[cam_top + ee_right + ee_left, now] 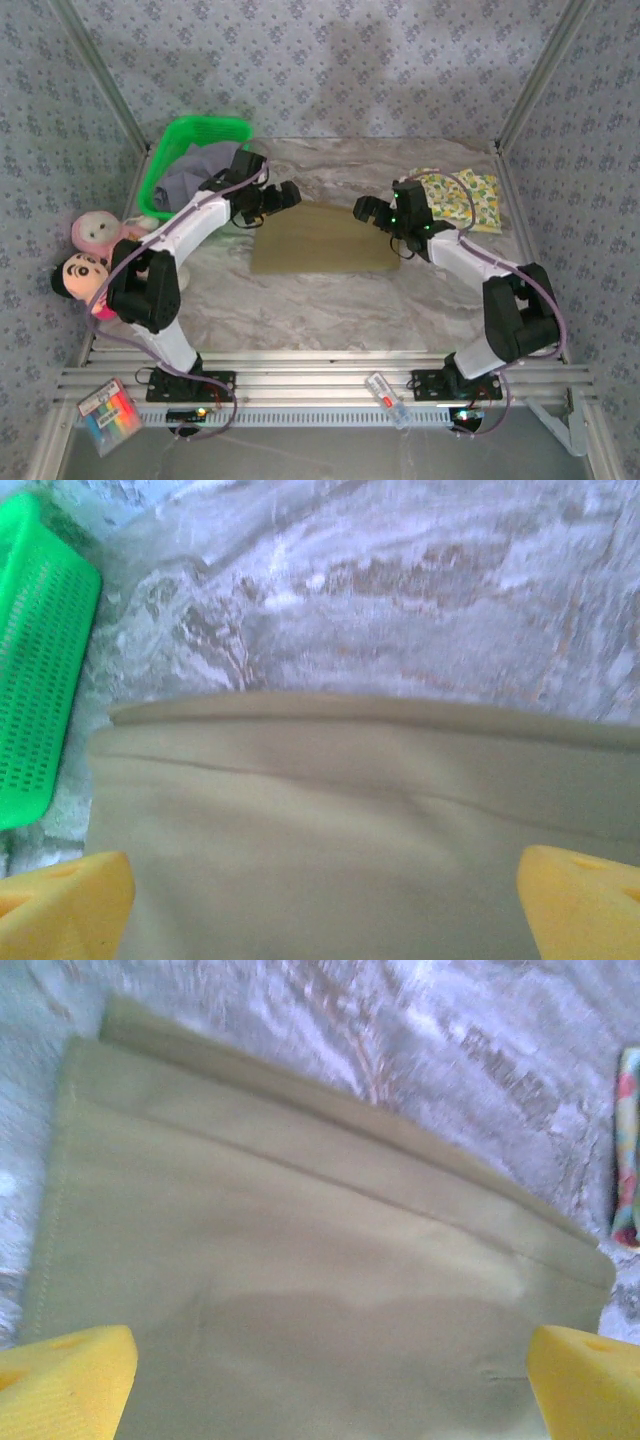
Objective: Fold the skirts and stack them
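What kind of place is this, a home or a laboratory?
Most likely a laboratory test cell for robots: the left arm and right arm bolted to a metal rail, patterned backdrop walls on a metal frame, and staged props like the olive skirt and green basket.

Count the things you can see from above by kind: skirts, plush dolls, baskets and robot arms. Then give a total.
Skirts: 3 (olive skirt, floral skirt, grey skirt in the basket)
Plush dolls: 2 (pink doll, dark-haired doll)
Baskets: 1 (green basket)
Robot arms: 2 (left arm, right arm)
Total: 8
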Robot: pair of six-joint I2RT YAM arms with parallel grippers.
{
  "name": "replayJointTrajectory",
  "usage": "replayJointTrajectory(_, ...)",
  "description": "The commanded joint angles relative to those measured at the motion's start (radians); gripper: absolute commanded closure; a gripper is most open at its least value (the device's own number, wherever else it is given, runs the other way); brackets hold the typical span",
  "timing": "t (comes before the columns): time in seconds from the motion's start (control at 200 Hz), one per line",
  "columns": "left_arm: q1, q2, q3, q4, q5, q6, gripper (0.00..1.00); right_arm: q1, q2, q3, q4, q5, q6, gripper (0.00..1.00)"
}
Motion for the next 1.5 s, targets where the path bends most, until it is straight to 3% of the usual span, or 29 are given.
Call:
replayJointTrajectory(0.0, 0.002, -0.027, 0.006, -0.131, -0.149, 0.042, 0.0, -0.007, 0.002, 0.002, -0.007, 0.067, -0.062, 0.0)
replayJointTrajectory(0.285, 0.007, -0.108, -0.058, -0.117, -0.263, 0.053, 0.0, 0.023, 0.156, 0.115, -0.069, -0.014, -0.121, 0.0)
replayJointTrajectory(0.465, 0.015, -0.134, -0.1, -0.035, -0.188, 0.075, 0.0, 0.087, 0.307, 0.262, -0.117, -0.077, -0.149, 0.0)
replayJointTrajectory(0.565, 0.016, -0.12, -0.097, -0.02, -0.164, 0.087, 0.0, 0.106, 0.376, 0.337, -0.146, -0.008, -0.131, 0.0)
replayJointTrajectory(0.814, 0.013, -0.041, -0.045, -0.043, -0.107, 0.089, 0.0, 0.034, 0.491, 0.392, -0.22, 0.028, -0.008, 0.0)
replayJointTrajectory(0.969, 0.024, 0.046, -0.007, -0.08, -0.063, 0.035, 0.0, -0.004, 0.494, 0.363, -0.182, -0.048, 0.011, 0.0)
replayJointTrajectory(1.144, 0.012, 0.085, -0.014, 0.007, -0.011, 0.01, 0.0, 0.002, 0.41, 0.339, -0.142, -0.068, -0.051, 0.0)
replayJointTrajectory(1.309, -0.001, 0.174, 0.104, 0.0, 0.019, 0.038, 0.0, -0.02, 0.318, 0.267, -0.155, 0.021, -0.039, 0.0)
replayJointTrajectory(1.494, -0.007, 0.375, 0.277, -0.003, 0.084, 0.034, 0.0, -0.072, 0.342, 0.239, -0.131, -0.051, -0.013, 0.0)
